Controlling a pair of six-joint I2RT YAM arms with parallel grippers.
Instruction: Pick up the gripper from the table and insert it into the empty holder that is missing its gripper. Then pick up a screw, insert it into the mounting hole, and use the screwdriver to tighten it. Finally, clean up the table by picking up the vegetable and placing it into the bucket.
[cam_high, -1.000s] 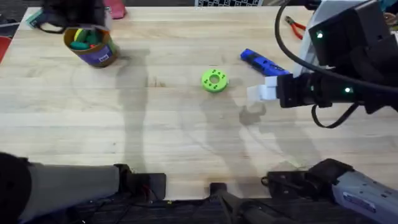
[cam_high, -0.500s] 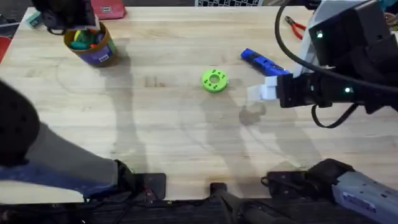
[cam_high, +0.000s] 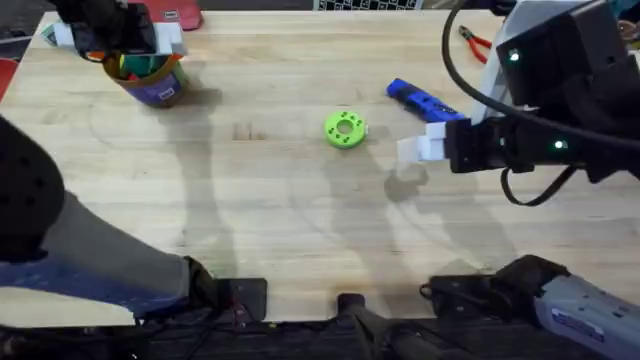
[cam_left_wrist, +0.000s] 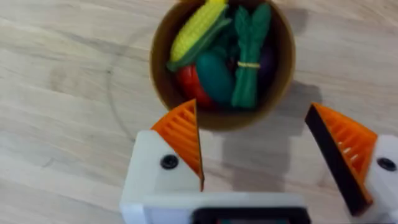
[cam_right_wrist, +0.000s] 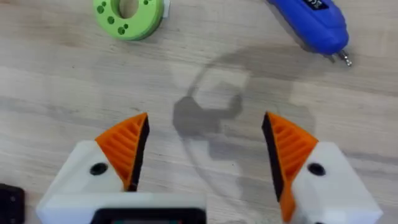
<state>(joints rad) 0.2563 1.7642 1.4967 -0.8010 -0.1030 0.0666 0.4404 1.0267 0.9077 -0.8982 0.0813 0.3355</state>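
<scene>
The overhead camera looked down and forward across the table (cam_high: 300, 220). The left wrist camera hung close above the bucket (cam_left_wrist: 221, 121), also seen overhead (cam_high: 150, 80). The right wrist camera faced down near the screwdriver (cam_right_wrist: 311, 22), likewise shared overhead (cam_high: 420, 100).

Bright, soft shadows, blurred near arm

Left claw (cam_left_wrist: 255, 149) extended to far left corner, fingers spread. Right claw (cam_right_wrist: 205, 152) at right side, fingers spread.
</scene>
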